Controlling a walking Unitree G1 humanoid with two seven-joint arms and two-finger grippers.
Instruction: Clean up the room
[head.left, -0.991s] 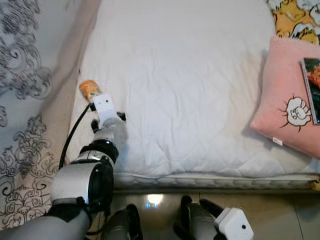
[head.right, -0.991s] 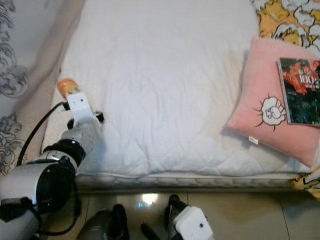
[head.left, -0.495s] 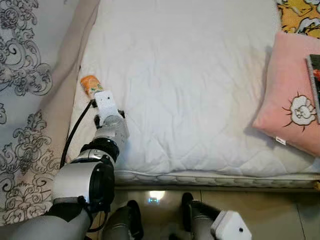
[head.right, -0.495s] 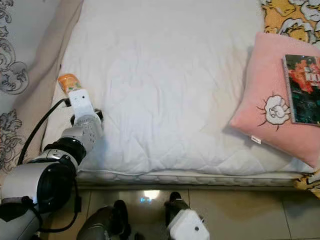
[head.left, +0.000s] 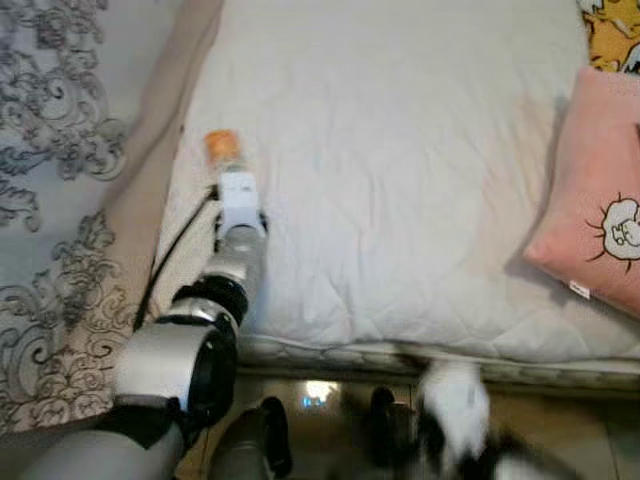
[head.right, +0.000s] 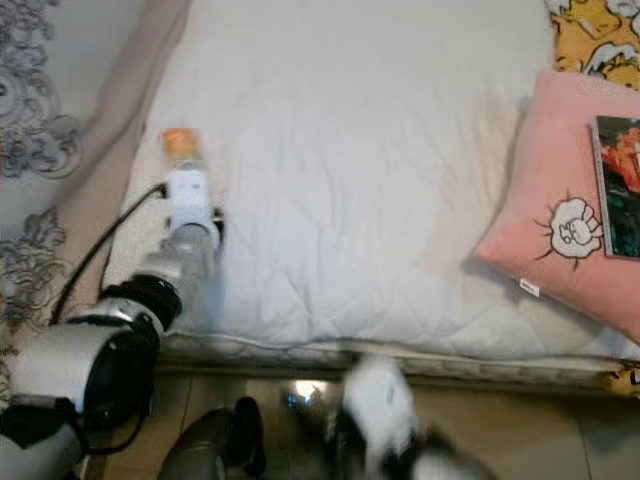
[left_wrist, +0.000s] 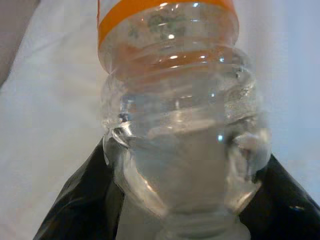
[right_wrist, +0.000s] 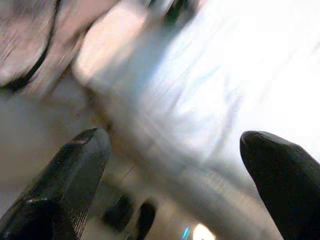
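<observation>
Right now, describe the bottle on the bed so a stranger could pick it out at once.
Start at the white mattress and go to its left edge, beside the patterned curtain. There the left gripper is shut on a clear plastic bottle lying on its side. Its orange label sets it apart from the pink pillow far right.

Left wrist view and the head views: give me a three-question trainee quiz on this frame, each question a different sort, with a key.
1. True or false: the left gripper has its black fingers on either side of the clear bottle.
2. What colour is the bottle's label band? A) orange B) blue C) green
3. Fill in: the book lies on the pink ______.

Key: 1 true. 2 A. 3 pillow. The bottle lies near the left edge of the white mattress; the right gripper is open, raised in front of the bed.
</observation>
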